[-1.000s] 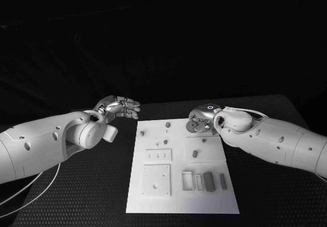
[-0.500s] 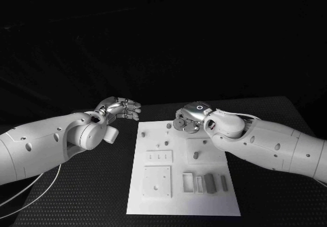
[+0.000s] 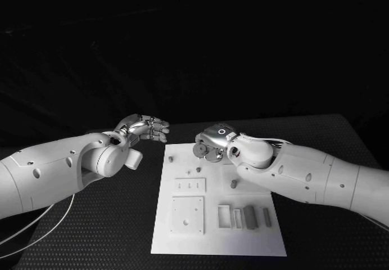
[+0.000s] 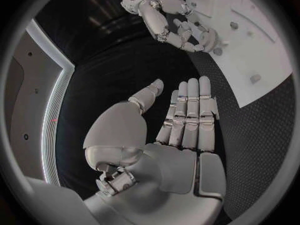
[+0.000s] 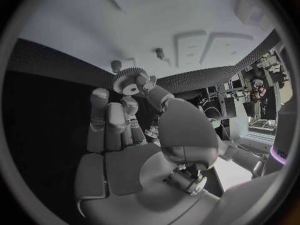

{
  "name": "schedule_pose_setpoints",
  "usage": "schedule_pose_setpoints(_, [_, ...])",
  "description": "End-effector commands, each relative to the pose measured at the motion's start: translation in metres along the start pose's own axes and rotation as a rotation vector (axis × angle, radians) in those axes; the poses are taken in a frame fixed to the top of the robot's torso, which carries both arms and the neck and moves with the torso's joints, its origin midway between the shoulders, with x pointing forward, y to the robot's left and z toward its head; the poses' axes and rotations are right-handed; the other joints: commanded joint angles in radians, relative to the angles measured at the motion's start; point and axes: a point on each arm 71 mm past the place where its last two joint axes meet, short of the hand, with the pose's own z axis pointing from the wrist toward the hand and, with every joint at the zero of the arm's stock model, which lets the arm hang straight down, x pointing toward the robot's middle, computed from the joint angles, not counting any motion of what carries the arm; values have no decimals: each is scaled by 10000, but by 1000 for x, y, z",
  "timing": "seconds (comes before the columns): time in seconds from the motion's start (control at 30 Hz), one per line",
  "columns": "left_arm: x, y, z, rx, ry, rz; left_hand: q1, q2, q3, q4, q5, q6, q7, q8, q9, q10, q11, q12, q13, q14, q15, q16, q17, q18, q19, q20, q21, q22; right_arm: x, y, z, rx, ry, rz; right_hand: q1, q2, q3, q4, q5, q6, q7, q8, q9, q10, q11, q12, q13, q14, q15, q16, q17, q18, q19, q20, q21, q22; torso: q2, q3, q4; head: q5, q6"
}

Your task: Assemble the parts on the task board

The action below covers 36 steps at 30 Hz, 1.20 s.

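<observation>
Now, from the head view, we see our right hand [image 3: 212, 145] over the far end of the task board [image 3: 217, 225], pinching a small gear [image 3: 199, 149] just above the board. Our left hand [image 3: 146, 128] hangs off the board's far left corner, above the black worktop [image 3: 97, 225], fingers curled loosely, holding nothing. Left wrist view: fingers [image 4: 190, 110] straight and side by side, thumb apart. Right wrist view: the toothed gear [image 5: 129, 81] sits pinched between thumb and fingertips, near two pegs [image 5: 160, 52] standing on the board.

Black table [image 3: 97, 225], textured surface; dark backdrop behind far edge.
</observation>
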Motion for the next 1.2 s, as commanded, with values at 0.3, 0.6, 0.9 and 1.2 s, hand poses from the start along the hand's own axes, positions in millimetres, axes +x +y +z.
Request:
schedule_pose_setpoints(0.3, [4,-2,2,141,173,-9,-79,15,-23,48,40,32,65,-56,15,80,23,-61,26,54,-10,-70,28,141,48,-23,-57,17,10,7,9,-132,226,-404,-43,-40,92,7,31,1986,-204,137,331,70,18,25,-28,64,-5,50,-1,287,43,-26,38,166,4,13,143,58,-64])
schedule_pose_setpoints(0.6, [5,-3,3,146,201,-13,-82,15,-24,48,39,31,65,-61,18,82,24,-70,35,56,-9,-82,38,141,49,-23,-60,20,14,14,16,-212,450,-478,-47,-42,96,6,29,1983,-202,129,331,74,20,21,-39,65,-7,46,-12,287,46,-28,36,165,2,13,141,150,-78])
schedule_pose_setpoints(0.9, [6,-3,3,147,211,-14,-86,17,-25,50,39,31,66,-65,21,84,24,-77,42,59,-9,-90,47,140,49,-22,-63,23,24,15,19,-146,804,-602,-54,-29,105,8,29,1969,-198,114,329,71,23,13,-51,48,-7,35,-48,287,44,-29,29,162,1,22,128,157,-110])
schedule_pose_setpoints(1.2, [6,-3,3,143,223,-15,-89,17,-27,50,39,32,66,-69,24,86,24,-86,51,62,-9,-101,59,140,50,-22,-67,27,27,12,20,-34,993,-698,-61,-26,108,5,27,1959,-193,102,328,66,27,7,-60,34,-6,26,-74,287,41,-30,22,160,-1,24,117,177,-144])
